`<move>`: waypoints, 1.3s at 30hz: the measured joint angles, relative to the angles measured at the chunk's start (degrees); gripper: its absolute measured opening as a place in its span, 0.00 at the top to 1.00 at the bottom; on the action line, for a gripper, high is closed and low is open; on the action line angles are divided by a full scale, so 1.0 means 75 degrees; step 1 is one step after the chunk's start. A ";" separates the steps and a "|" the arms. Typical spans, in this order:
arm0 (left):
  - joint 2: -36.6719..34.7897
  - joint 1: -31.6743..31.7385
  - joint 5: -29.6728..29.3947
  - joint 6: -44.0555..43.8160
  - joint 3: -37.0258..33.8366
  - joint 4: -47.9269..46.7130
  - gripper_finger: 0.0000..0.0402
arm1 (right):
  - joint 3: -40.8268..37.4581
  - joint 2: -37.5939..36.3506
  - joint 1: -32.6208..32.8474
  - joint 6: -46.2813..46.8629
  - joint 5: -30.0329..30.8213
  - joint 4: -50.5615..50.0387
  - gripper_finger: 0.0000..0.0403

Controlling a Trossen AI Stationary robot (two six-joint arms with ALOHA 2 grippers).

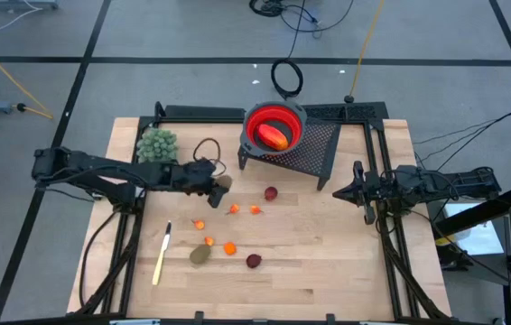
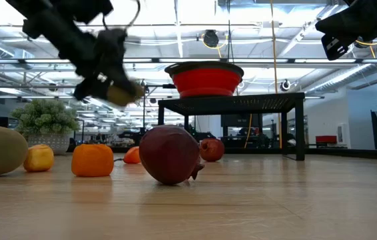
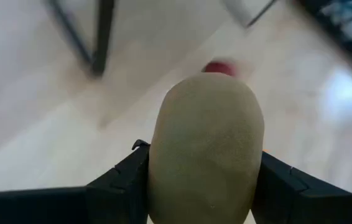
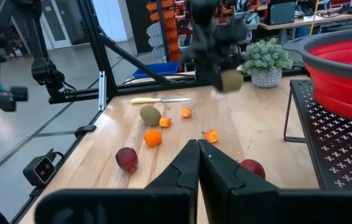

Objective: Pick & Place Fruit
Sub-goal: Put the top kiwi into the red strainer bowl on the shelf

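Note:
My left gripper point(image 1: 222, 187) hangs over the middle of the table, shut on a brownish-green oval fruit point(image 3: 206, 149), which also shows in the low view point(image 2: 123, 93). A second oval point(image 1: 200, 255), two dark red balls point(image 1: 271, 193) point(image 1: 254, 261) and several small orange bits point(image 1: 234, 208) lie on the wooden table. An elongated red-orange piece point(image 1: 274, 137) lies in the red bowl point(image 1: 293, 122). My right gripper point(image 1: 339, 192) waits shut at the table's right side. My left gripper pinches the oval fruit between its two fingers point(image 3: 123, 177), one on each long side point(image 3: 163, 168). The fingers come slanting down from the table's left. The fruit is lifted clear of the table, its rounded end sticking out past the fingertips.
The red bowl stands on a black perforated stand point(image 1: 319, 149) at the far middle. A bushy green clump point(image 1: 157, 144) sits at the far left, and a yellow-handled knife point(image 1: 161, 257) lies near the front left. Bare wood shows at the front right.

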 joint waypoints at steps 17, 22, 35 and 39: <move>-0.1273 -0.0825 0.0403 0.3902 -0.0010 0.5184 0.49 | 0.0000 -0.0003 -0.0001 -0.0666 0.0007 0.0000 1.00; -0.1275 -0.0942 0.0869 0.4451 -0.0010 0.6196 0.48 | 0.0000 -0.0003 -0.0002 -0.0682 0.0009 0.0000 1.00; -0.1273 -0.0991 0.2724 0.4852 -0.0004 0.8298 0.47 | 0.0000 -0.0003 0.0000 -0.0700 0.0008 0.0000 1.00; -0.1275 -0.0991 0.3226 0.5172 -0.0004 0.8352 0.47 | 0.0000 -0.0003 -0.0002 -0.0825 0.0006 0.0000 1.00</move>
